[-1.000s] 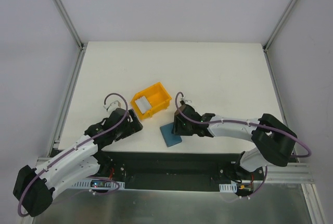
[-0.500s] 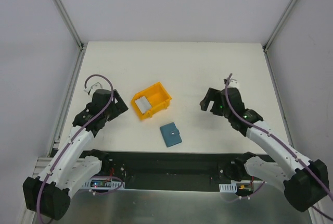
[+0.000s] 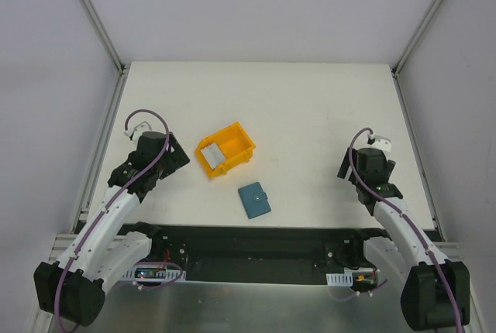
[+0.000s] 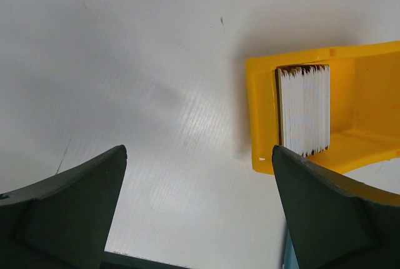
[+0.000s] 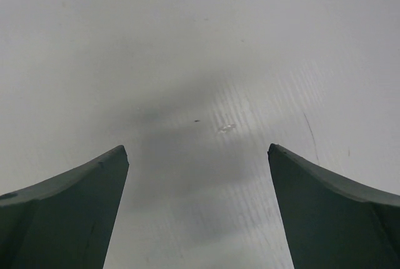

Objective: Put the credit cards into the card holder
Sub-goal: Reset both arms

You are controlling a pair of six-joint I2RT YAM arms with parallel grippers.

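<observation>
The card holder (image 3: pixel 254 200) is a teal-blue wallet lying folded shut on the white table, just in front of the yellow bin (image 3: pixel 235 140). A stack of pale credit cards (image 3: pixel 211 152) stands inside the bin, and in the left wrist view the credit cards (image 4: pixel 304 109) show edge-on against the bin wall (image 4: pixel 262 119). My left gripper (image 3: pixel 177 159) hovers open to the left of the bin, with bare table between its fingers (image 4: pixel 199 151). My right gripper (image 3: pixel 348 169) is open far to the right of the wallet, over bare table (image 5: pixel 197 149).
A metal frame rail (image 3: pixel 99 147) runs along the table's left edge, and another rail (image 3: pixel 415 147) along the right. A thin sliver of the blue wallet (image 4: pixel 286 258) shows beside my left gripper's right finger.
My right gripper let go of the wallet, opened and swung back to the right side. My left arm pulled away from the bin to the left. The wallet stays where it was.
</observation>
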